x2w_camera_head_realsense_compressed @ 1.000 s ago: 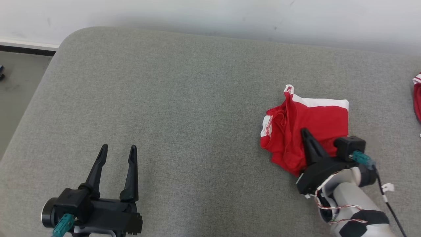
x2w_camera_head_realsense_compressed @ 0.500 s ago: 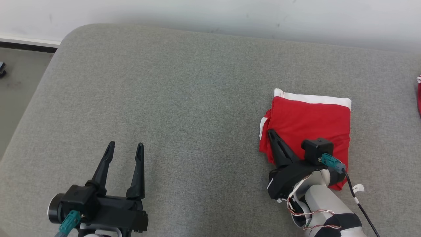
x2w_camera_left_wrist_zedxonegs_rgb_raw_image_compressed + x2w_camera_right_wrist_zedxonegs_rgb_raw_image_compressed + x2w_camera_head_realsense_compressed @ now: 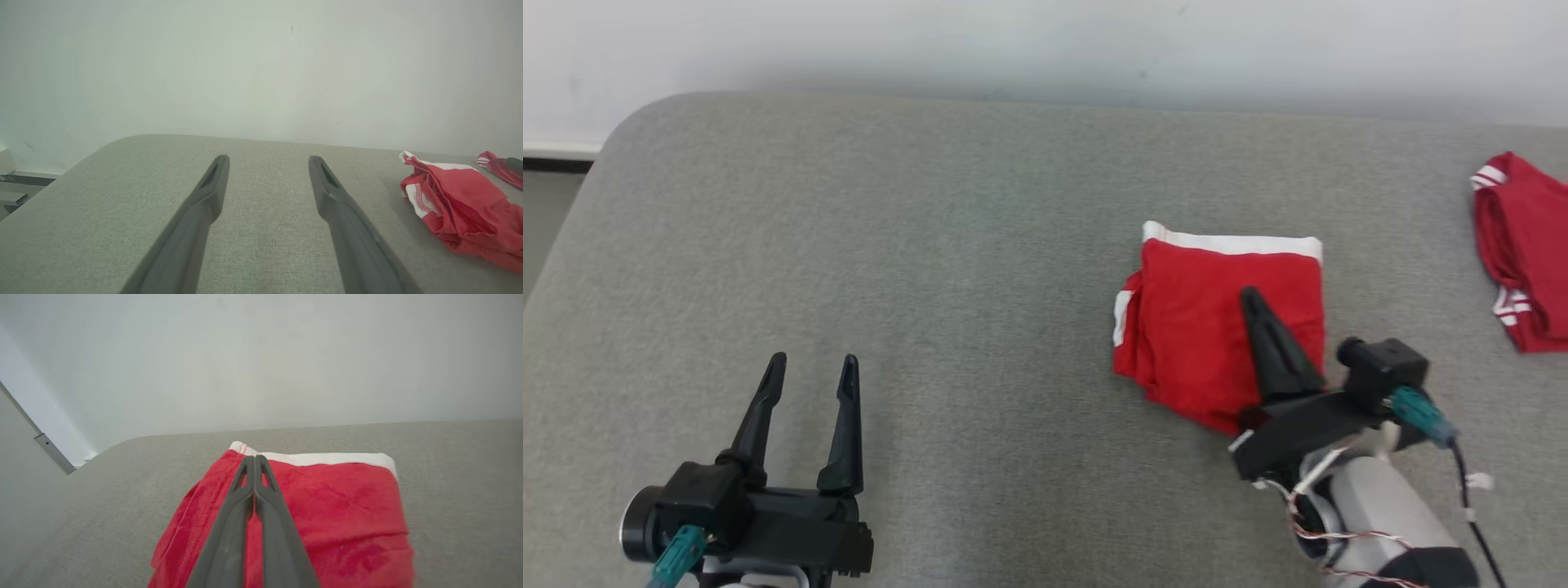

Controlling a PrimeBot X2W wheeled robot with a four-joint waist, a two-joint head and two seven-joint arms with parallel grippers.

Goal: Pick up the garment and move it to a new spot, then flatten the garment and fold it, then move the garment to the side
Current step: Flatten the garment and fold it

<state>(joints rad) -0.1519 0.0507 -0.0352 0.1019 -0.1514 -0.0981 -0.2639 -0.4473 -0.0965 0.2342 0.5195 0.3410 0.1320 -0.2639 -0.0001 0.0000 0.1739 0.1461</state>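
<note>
The garment (image 3: 1192, 327) is red with a white band along its far edge, and it lies folded in a rough rectangle on the grey padded surface (image 3: 931, 245), right of centre. My right gripper (image 3: 1248, 294) is shut, its joined fingers lying over the middle of the cloth with nothing pinched between them. The right wrist view shows the closed tips (image 3: 254, 458) near the garment (image 3: 339, 498) and its white band. My left gripper (image 3: 813, 363) stands open at the lower left, well clear of the cloth. From the left wrist the garment (image 3: 461, 204) lies far to the right of those fingers (image 3: 267, 159).
A second red piece with white stripes (image 3: 1523, 245) lies at the right edge of the surface, also seen as the striped red piece (image 3: 500, 165). A pale wall runs behind. The surface's rounded corner and the floor (image 3: 539, 229) are at the far left.
The head view has shifted. The garment went from a bunched heap to a flat folded rectangle. My shut right gripper rose above it and now lies over its middle.
</note>
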